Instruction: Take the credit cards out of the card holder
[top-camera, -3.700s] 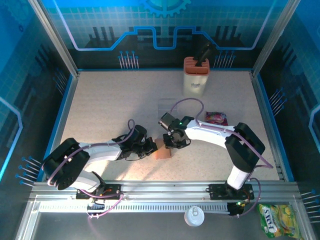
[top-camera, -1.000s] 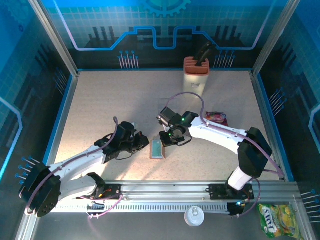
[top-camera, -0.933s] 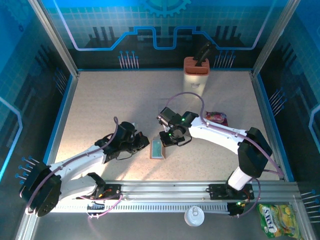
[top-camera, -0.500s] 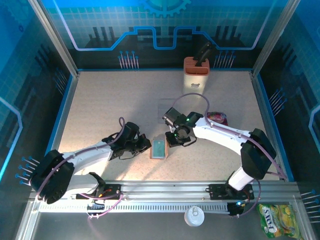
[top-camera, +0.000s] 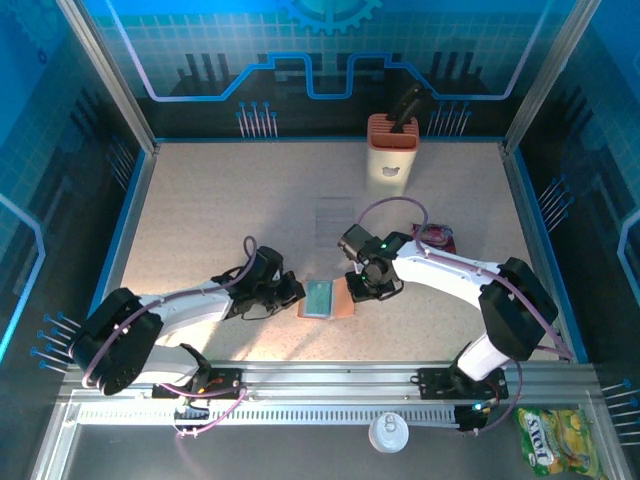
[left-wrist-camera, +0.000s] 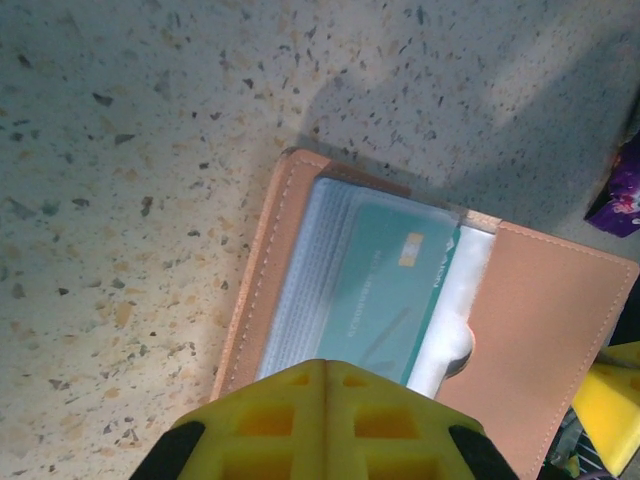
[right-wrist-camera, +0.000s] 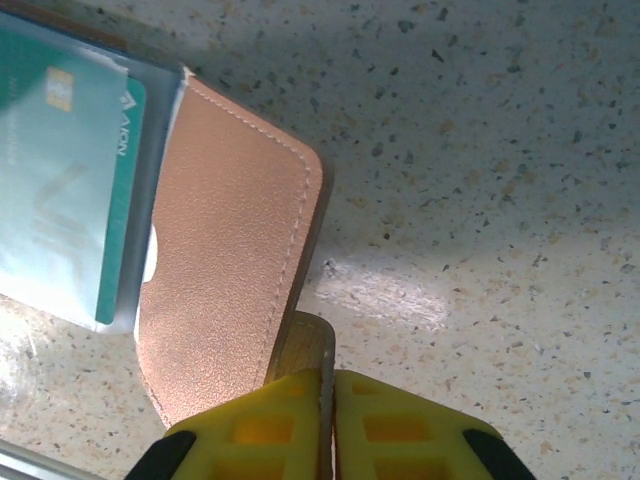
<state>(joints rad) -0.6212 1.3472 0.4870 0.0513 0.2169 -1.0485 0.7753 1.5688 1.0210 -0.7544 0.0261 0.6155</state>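
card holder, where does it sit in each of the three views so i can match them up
Top external: the card holder lies open just below the middle of the picture.
Left wrist: it runs from the centre to the lower right, with the brown flap on the right.
Right wrist: it is in the left half, with the brown flap reaching down to the bottom edge.
Shared landmark: the teal card inside it.
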